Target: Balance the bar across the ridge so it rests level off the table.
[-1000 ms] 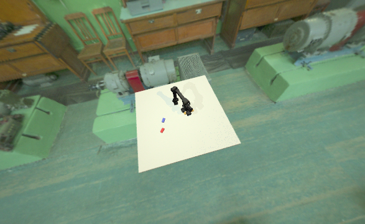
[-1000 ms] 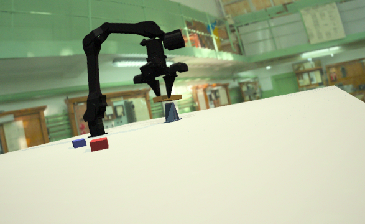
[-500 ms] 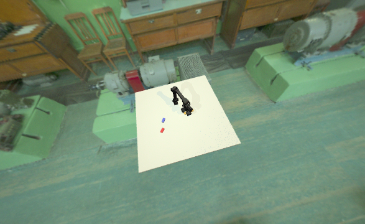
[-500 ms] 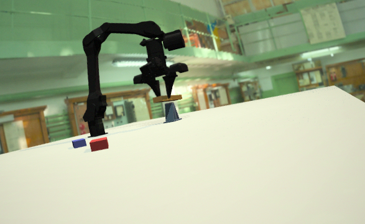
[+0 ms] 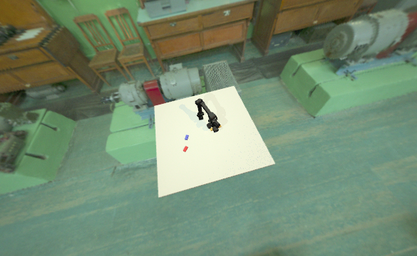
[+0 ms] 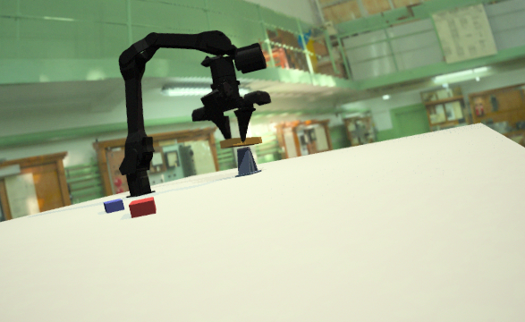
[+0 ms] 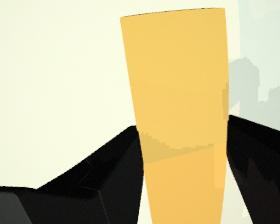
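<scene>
Overhead, the arm (image 5: 208, 111) (image 6: 179, 41) is reaching out across the pale table (image 5: 208, 160) (image 6: 316, 233), its gripper (image 5: 214, 129) (image 6: 236, 139) (image 7: 181, 131) hiding most of the bar (image 5: 211, 129) (image 6: 229, 143) (image 7: 176, 75) — only small orange bits are showing around the dark fingers. A blue block (image 5: 187, 137) (image 6: 114, 206) and a red block (image 5: 185, 148) (image 6: 142, 207) are lying near each other, well apart from the gripper.

From the exterior, the gripper is pointing down and clamping the bar between its fingers. The bar is hanging just above the dark ridge (image 6: 247, 162), looking close to level, a narrow gap showing between them. The two blocks are sitting on the table near the arm's foot.

At the wrist, the fingers are pressing on the bar's two long sides — black on either flank — while its far end is sticking out beyond them. Shadows are falling across the bar's top and the table.
</scene>
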Controlling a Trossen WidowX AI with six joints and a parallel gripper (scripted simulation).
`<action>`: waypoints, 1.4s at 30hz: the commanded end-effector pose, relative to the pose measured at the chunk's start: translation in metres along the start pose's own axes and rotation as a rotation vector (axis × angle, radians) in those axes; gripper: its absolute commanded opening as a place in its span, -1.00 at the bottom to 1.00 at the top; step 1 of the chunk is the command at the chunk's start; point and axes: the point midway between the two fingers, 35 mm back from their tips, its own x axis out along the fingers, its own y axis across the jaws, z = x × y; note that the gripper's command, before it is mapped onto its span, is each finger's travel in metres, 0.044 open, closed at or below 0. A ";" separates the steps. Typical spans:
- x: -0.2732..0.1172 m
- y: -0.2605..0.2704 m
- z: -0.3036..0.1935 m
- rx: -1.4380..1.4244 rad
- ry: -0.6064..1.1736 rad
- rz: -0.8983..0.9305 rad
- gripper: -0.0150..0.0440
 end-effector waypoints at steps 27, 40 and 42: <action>0.003 0.000 0.000 0.001 -0.002 0.000 -0.49; 0.004 0.000 0.000 0.001 -0.002 0.000 -0.49; 0.004 0.000 0.000 0.001 -0.002 0.000 -0.49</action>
